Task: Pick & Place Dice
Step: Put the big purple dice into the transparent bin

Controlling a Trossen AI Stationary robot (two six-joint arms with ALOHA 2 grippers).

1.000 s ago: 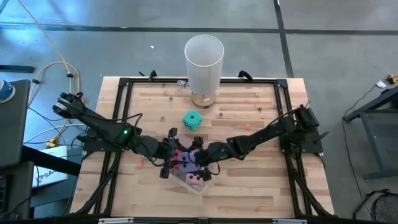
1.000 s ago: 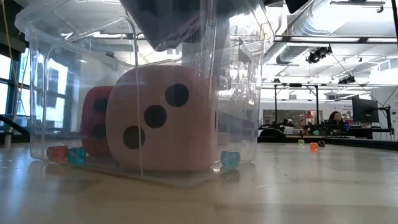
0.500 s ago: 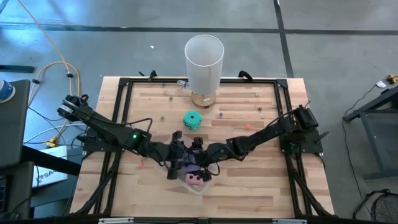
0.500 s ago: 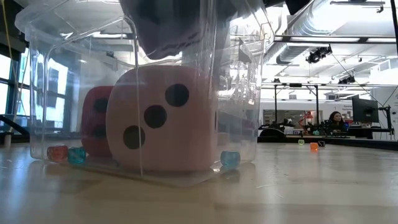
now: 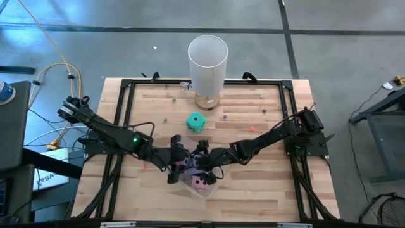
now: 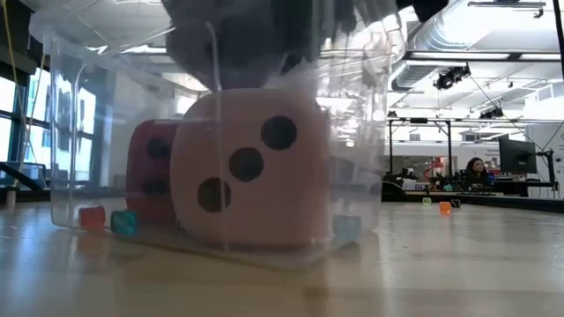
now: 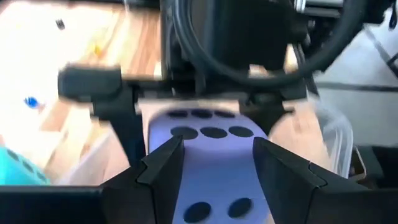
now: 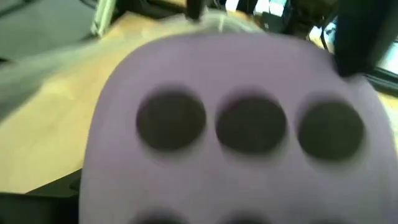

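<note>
Left wrist view, purple die (image 7: 211,165), soft lavender foam, dark round pips

purple die (image 7: 211,168) between dark fingers (image 7: 163,171)

Both arms crowd the clear bin (image 6: 79,132); table's (image 5: 253,190) edges lie open.

Overhead; table-level; 2 wrist cams close-up
</note>
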